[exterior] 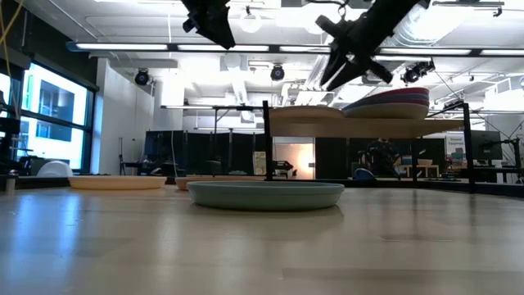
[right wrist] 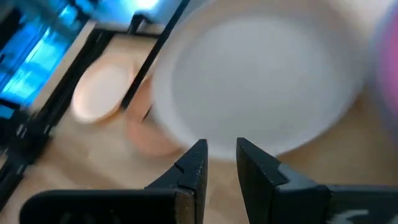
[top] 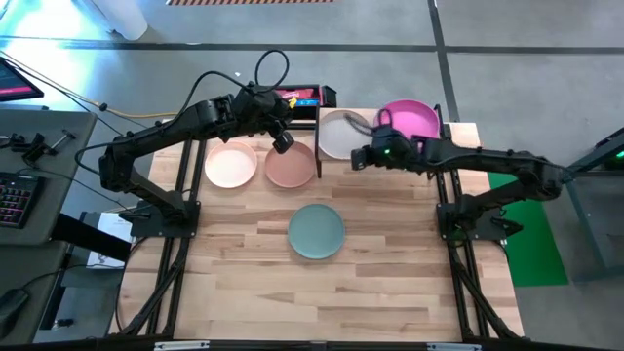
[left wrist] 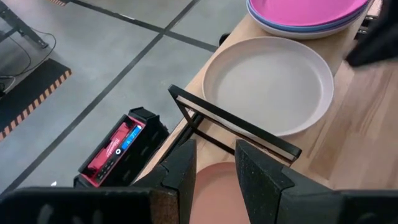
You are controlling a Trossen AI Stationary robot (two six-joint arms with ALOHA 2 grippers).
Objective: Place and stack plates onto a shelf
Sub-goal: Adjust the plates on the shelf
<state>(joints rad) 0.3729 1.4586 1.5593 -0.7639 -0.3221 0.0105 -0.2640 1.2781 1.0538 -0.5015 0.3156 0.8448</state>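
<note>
The shelf (top: 458,132) stands at the table's far right. On it lie a cream plate (top: 341,134) and a stack topped by the magenta plate (top: 409,119), with a bluish rim (left wrist: 292,28) showing underneath. The pale pink plate (top: 231,163), terracotta plate (top: 291,164) and teal-green plate (top: 317,231) rest flat on the table. My left gripper (left wrist: 214,163) hovers open above the terracotta plate's far edge, beside the shelf's left end. My right gripper (right wrist: 221,152) hovers open over the cream plate's near rim (right wrist: 249,146). The other plates are hidden.
A red and black box (left wrist: 118,149) lies on the floor beyond the table's far edge. The shelf's black leg frame (left wrist: 230,124) stands between the terracotta and cream plates. Bare wooden tabletop (top: 390,283) stretches across the near half around the teal-green plate.
</note>
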